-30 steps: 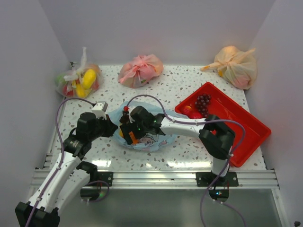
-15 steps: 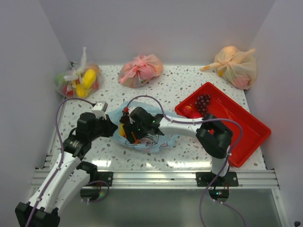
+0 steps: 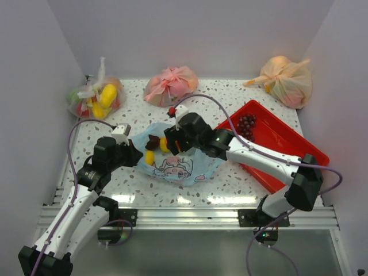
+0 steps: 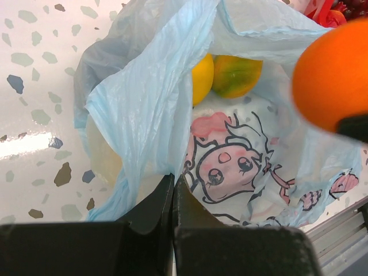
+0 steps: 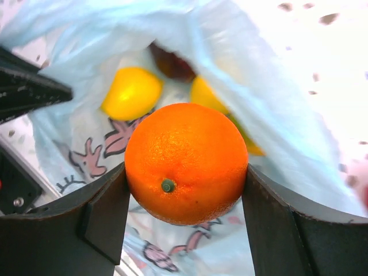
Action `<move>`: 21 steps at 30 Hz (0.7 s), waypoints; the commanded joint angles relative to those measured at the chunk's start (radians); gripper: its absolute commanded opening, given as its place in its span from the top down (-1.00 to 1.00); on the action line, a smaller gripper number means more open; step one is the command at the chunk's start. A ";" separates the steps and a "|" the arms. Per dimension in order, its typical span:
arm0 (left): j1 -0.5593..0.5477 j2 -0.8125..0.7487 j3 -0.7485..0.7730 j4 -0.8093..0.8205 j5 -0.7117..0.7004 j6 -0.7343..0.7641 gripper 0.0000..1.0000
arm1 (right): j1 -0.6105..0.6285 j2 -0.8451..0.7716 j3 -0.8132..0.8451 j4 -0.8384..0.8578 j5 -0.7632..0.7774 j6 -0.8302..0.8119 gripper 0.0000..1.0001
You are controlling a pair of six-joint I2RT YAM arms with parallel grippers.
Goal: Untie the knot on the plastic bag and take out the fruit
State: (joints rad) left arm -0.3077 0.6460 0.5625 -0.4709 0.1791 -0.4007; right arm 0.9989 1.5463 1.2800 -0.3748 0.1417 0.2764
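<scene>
The light blue plastic bag (image 3: 184,167) lies open in the middle of the table, and no knot shows on it. My left gripper (image 3: 133,155) is shut on the bag's left edge (image 4: 144,115), holding the mouth open. My right gripper (image 5: 185,172) is shut on an orange (image 5: 185,161) and holds it above the bag's mouth (image 3: 175,141). The orange also shows blurred in the left wrist view (image 4: 330,75). Inside the bag lie a yellow lemon (image 5: 132,92), a yellow-green mango (image 4: 236,75) and a dark fruit (image 5: 172,63).
A red tray (image 3: 287,149) at the right holds a dark grape bunch (image 3: 247,122). At the back stand a pink knotted bag (image 3: 171,85), an orange bag (image 3: 284,79) and a clear bag with yellow fruit (image 3: 95,98). Walls close in the sides.
My right gripper has risen out of the bag with the orange and moved back and to the right. The left arm has not moved.
</scene>
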 commanded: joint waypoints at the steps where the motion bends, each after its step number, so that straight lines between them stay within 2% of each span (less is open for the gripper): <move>1: 0.009 -0.006 -0.004 0.052 0.003 0.005 1.00 | -0.101 -0.116 0.030 -0.053 0.094 -0.036 0.92; 5: 0.009 -0.002 -0.003 0.054 0.003 0.005 1.00 | -0.252 -0.225 -0.019 -0.082 0.142 -0.022 0.91; 10: 0.009 -0.002 -0.004 0.051 0.003 0.005 1.00 | -0.527 -0.288 -0.095 -0.145 0.173 0.030 0.90; 16: 0.009 -0.002 -0.004 0.051 0.000 0.005 1.00 | -0.849 -0.270 -0.227 -0.084 0.131 0.110 0.88; 21: 0.007 -0.003 -0.004 0.051 -0.001 0.003 1.00 | -0.996 -0.180 -0.265 0.003 0.107 0.181 0.80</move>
State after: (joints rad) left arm -0.3077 0.6468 0.5625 -0.4706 0.1787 -0.4007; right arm 0.0509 1.3251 1.0199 -0.4519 0.2687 0.3832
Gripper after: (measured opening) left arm 0.015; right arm 0.711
